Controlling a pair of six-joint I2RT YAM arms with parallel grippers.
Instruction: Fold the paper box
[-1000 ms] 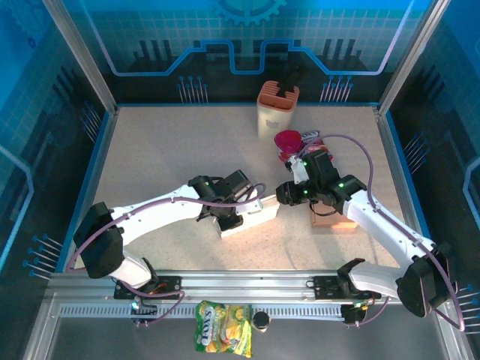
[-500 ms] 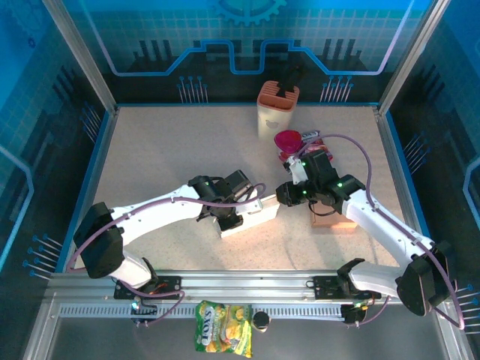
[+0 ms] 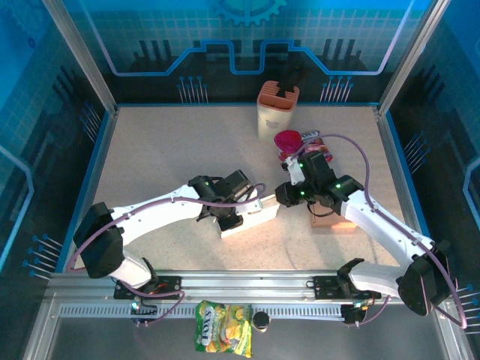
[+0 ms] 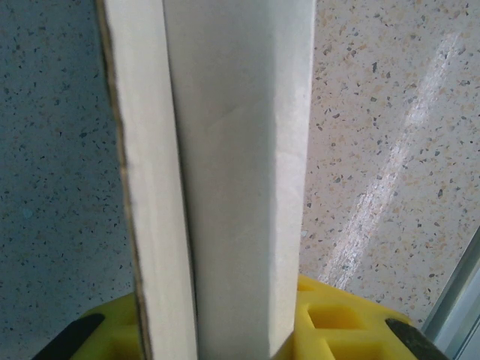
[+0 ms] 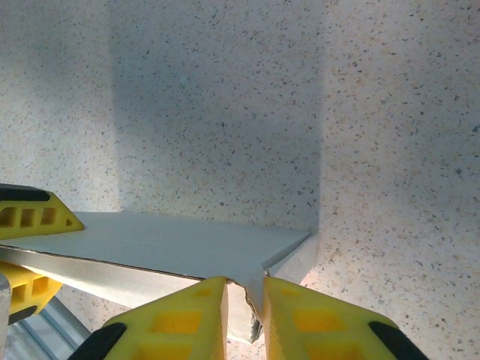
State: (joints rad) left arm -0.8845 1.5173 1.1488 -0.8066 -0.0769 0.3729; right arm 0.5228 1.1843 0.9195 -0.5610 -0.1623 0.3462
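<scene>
We find the flattened white cardboard paper box (image 3: 251,214) over the speckled tabletop (image 3: 165,150). It sits well in front of the cream tub with the orange rim (image 3: 277,109) and a little to its left. We cannot tell whether it rests on the surface or hangs just off it. The left gripper (image 3: 229,219) takes the end of the box farther from the tub. Its yellow fingers (image 4: 337,326) are clamped on the stacked panels, which stand edge-on between them. The right gripper (image 3: 280,196) meets the end nearer the tub, and its yellow fingers (image 5: 180,319) stand almost together, pinching a thin corner flap. A pink bowl (image 3: 287,140) sits just in front of the tub.
</scene>
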